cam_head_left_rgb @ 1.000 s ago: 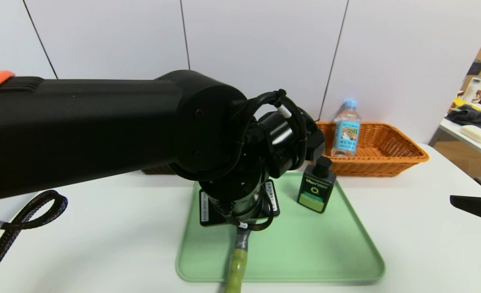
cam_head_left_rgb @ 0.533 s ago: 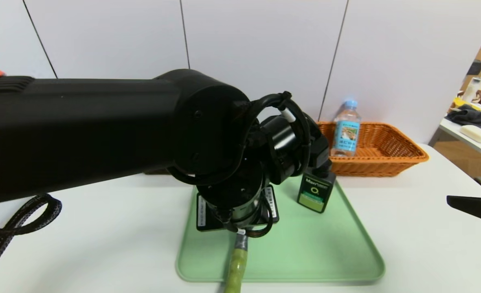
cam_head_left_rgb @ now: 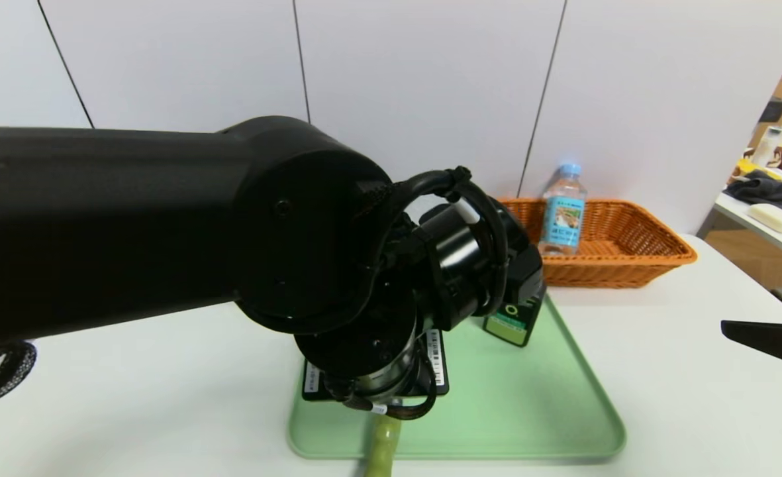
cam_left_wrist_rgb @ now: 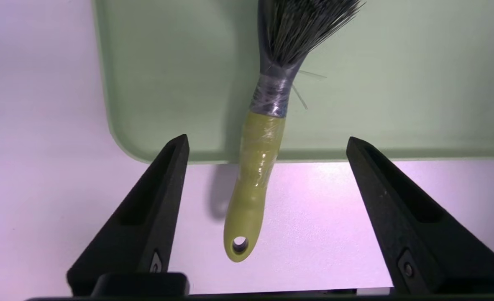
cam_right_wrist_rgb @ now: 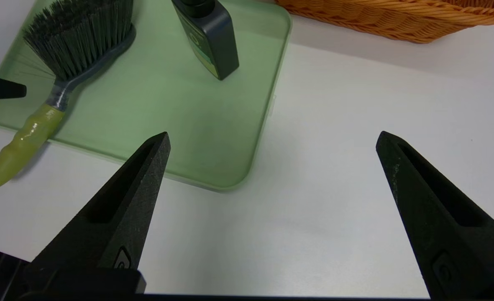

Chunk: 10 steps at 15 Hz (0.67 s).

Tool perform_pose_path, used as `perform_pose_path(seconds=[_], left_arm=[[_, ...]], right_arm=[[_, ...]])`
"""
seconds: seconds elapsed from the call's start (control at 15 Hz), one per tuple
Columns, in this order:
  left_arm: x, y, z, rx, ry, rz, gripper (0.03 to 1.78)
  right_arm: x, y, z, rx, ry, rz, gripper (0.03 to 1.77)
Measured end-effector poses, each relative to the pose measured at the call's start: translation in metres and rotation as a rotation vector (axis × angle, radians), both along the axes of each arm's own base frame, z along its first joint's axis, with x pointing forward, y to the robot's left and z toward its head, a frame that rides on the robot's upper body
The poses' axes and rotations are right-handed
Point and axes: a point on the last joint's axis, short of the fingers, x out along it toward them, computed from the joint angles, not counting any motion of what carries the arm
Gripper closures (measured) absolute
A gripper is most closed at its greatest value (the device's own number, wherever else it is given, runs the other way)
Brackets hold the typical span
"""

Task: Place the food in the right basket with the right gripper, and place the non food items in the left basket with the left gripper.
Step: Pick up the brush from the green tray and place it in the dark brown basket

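Both black tapered fingers of my left gripper (cam_left_wrist_rgb: pixel 267 144) stand spread wide, gripping nothing, with the olive-green handle of the scrub brush (cam_left_wrist_rgb: pixel 258 167) lying in the gap between them. Its dark grey bristles rest on the pale green plastic tray (cam_left_wrist_rgb: pixel 167 62); the handle sticks out over the tray's near edge above the white table (cam_left_wrist_rgb: pixel 42 104). The squat black pump bottle with the green label (cam_right_wrist_rgb: pixel 211 39) stands upright towards the tray's far right corner. The small clear water bottle with the light blue cap (cam_head_left_rgb: pixel 563 211) already stands in the shallow orange wicker basket (cam_head_left_rgb: pixel 635 248) at the table's far right. I cannot see the dark brown basket; my arm covers that part of the table. My right gripper (cam_right_wrist_rgb: pixel 272 140) hangs parked, fingers apart, over the table's right side.

My worry is the handle: it looks glossy and rounded, and its free end overhangs the tray's edge, so an off-centre pinch could tip or squirt it away.

Compared with a second ago, my left fingers have gone from closed to spread, and my forearm fills more of the head view, now hiding the pump bottle's cap.
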Motion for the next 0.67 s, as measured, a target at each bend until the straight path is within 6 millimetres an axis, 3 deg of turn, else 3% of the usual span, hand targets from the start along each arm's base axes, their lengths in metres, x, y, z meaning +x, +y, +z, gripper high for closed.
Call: perform_pose_path(seconds=[0.67], left_arm=[[0.013, -0.025, -0.023, 0.026, 0.043, -0.043, 0.20]], right_arm=[[-0.003, -0.001, 0.001, 0.006, -0.013, 0.000, 0.10]])
